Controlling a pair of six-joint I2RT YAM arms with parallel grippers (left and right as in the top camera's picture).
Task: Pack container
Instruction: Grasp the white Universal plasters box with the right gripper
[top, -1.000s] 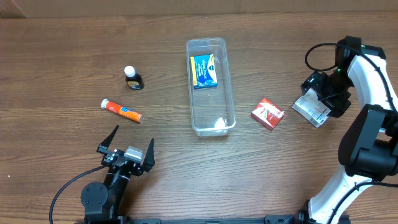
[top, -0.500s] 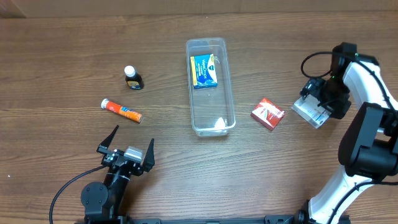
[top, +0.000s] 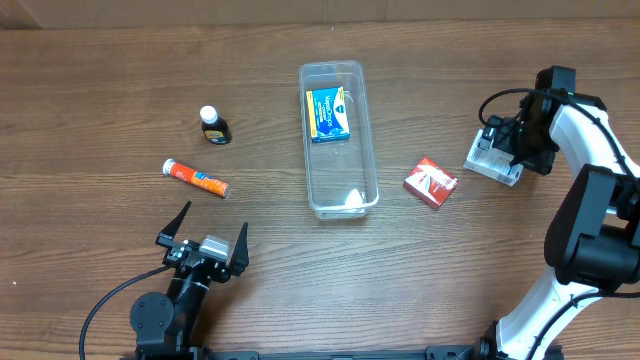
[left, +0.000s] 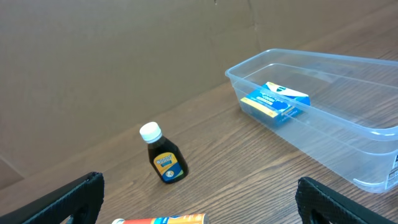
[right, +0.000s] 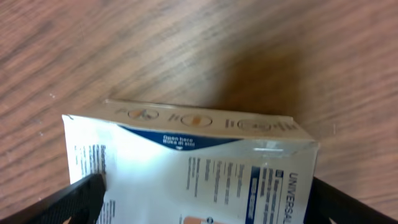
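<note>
Right gripper (top: 497, 155) shifted toward 10 o'clock, jaws wide around white box (top: 492, 157); left gripper (top: 203, 236) parked, spread apart.

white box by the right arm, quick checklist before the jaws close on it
1. Right gripper jaws open: ok.
2. White box between the jaws: ok, the wrist view shows a jaw tip at each of its ends.
3. Box resting on the table or lifted: cannot tell.
4. Container has room: ok, only a blue box lies at its far end; near end mostly bare.
5. Red box clear of the grasp: ok, apart from the white box.
6. Left gripper out of the way: ok, open near the front edge.
</note>
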